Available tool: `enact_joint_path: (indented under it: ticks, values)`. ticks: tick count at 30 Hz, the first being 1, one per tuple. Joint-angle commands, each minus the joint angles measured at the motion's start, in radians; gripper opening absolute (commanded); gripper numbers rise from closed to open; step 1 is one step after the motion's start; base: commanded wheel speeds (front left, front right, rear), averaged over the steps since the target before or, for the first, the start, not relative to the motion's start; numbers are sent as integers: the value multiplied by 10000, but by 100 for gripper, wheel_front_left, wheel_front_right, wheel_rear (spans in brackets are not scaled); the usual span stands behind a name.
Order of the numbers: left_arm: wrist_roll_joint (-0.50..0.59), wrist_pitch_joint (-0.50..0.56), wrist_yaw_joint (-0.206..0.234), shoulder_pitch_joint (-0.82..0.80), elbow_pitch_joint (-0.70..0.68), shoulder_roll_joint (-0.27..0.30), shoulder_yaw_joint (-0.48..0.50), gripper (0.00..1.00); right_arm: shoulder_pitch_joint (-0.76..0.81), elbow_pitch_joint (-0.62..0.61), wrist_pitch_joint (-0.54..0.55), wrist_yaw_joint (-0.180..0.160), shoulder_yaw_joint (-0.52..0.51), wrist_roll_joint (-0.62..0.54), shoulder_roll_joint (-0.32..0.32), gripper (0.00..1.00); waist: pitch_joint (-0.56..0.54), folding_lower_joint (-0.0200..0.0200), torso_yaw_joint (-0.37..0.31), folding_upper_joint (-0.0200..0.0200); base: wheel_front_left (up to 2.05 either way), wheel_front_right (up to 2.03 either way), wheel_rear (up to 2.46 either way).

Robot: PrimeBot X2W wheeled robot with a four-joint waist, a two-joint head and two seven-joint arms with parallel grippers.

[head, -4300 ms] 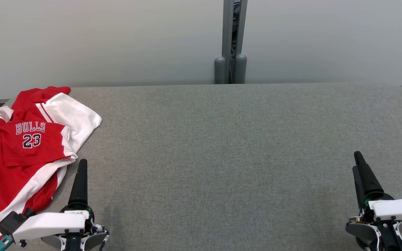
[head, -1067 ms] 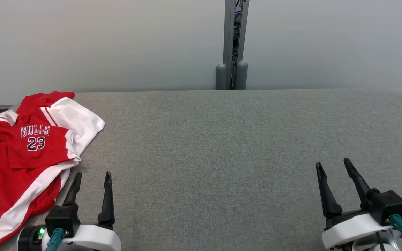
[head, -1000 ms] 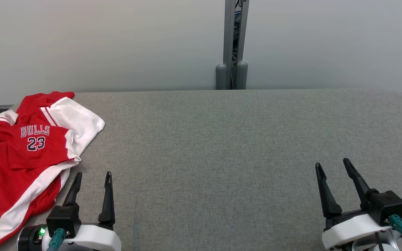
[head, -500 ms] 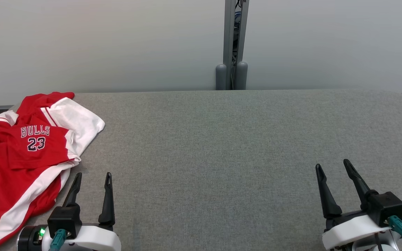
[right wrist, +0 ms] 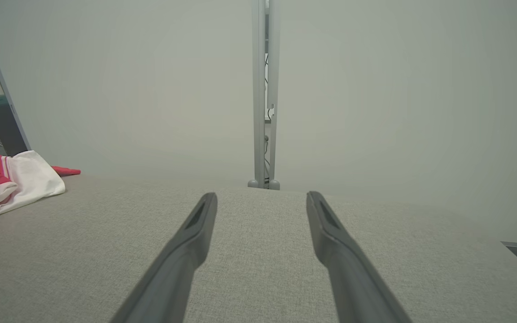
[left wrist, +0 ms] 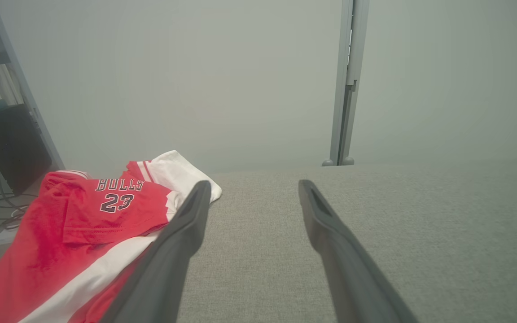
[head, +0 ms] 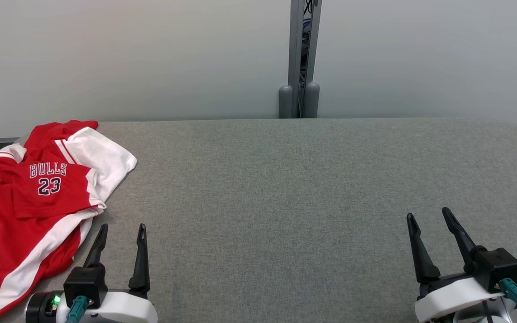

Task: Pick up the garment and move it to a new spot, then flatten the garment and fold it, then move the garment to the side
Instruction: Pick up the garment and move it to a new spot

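Grey woven fabric covered a long table (head: 285, 188) with rounded corners. Behind it stood pale wall panels (head: 128, 58), split by a grey metal post (head: 302, 54).

The garment (head: 29, 206), a red jersey with white side bands and dark "BULLS 23" lettering, lay rumpled at the table's far-left end. One white panel was folded over, and the lower part ran off the left edge of the head view. The cloth looked thin, soft and slack, with shallow folds and overlapping layers.

The left gripper (head: 122, 227) sat just beside the jersey's near hem, fingers spread apart with nothing between them. The right gripper (head: 427, 213) rested well apart at the right end, likewise spread and empty.

We judged the pick-up not yet begun. To do it well, we reckoned the left gripper should swing toward the hem and pinch a raised fold rather than flat cloth. It should catch both layers so the jersey lifted whole. Raising it clear before carrying it toward the bare middle would spare it dragging on the coarse weave, which might grip and bunch the fabric.
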Motion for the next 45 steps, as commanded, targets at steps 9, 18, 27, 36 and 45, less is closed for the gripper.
enact_joint_path:
  ticks: [9,18,27,36,45]
  values:
    - [-77,-49,69,99,98,109,-45,100,116,84,-60,15,-28,98,-82,100,-96,0,47,-1,0,0,0]
    - [-155,-49,60,83,136,163,-88,100,162,56,-60,15,-24,94,-82,100,-142,0,214,-1,0,0,0]
    - [-228,3,146,35,125,230,-95,100,250,-79,-60,13,28,95,-74,100,-124,0,1445,-1,0,0,0]
    - [-322,84,181,67,52,333,-122,100,210,-185,-58,9,85,116,-78,100,31,0,2990,-1,0,0,0]
    - [-444,163,194,91,58,400,-149,100,87,-166,-58,7,121,94,-76,100,164,0,3997,-1,0,0,0]
